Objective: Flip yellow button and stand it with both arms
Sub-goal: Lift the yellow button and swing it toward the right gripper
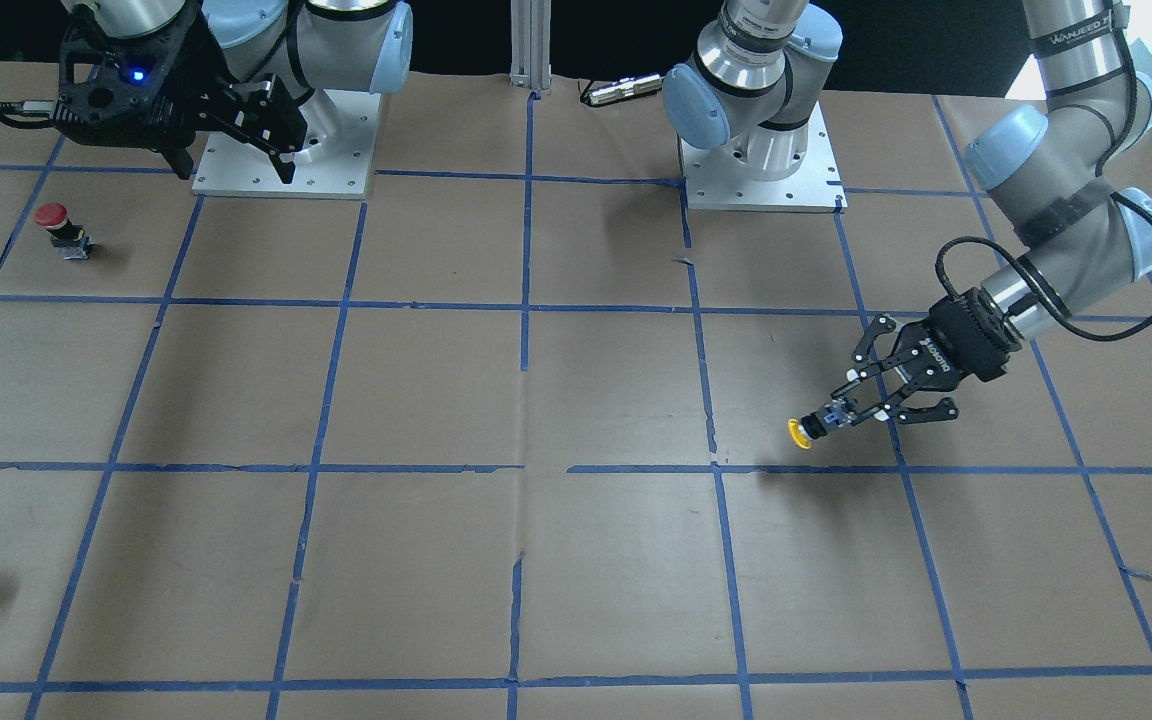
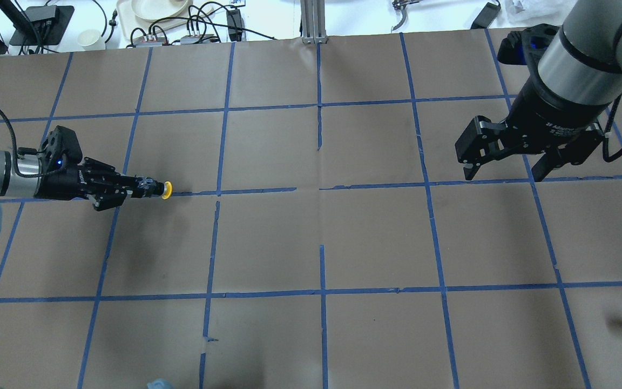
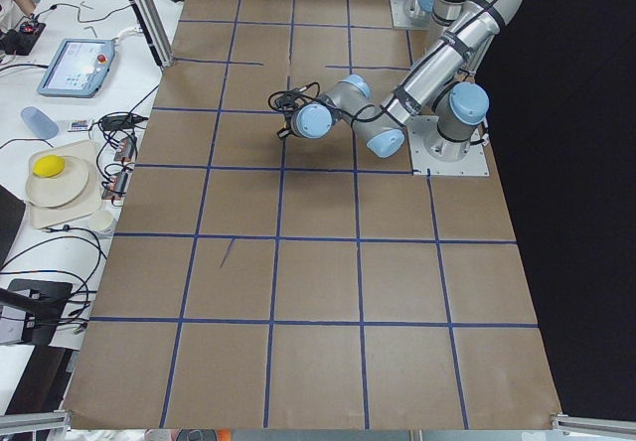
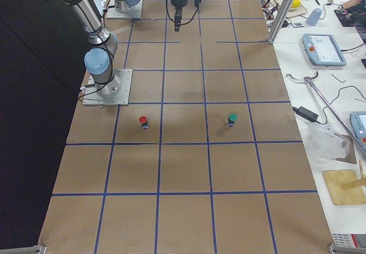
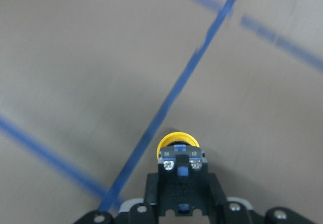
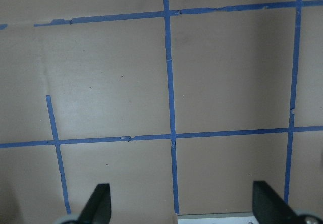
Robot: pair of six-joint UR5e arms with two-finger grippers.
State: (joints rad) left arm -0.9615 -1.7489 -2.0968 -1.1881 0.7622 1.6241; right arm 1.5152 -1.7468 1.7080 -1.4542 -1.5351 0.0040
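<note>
Overhead exterior: you have left gripper [image 2: 139, 186] clamping yellow button [image 2: 166, 189], cap pointing sideways; right gripper [image 2: 504, 174] fingers spread wide.

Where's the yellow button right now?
The yellow button is at the left of the overhead view, clamped in the left end effector on the robot's left side, with its cap pointing rightward along a blue tape line.
</note>
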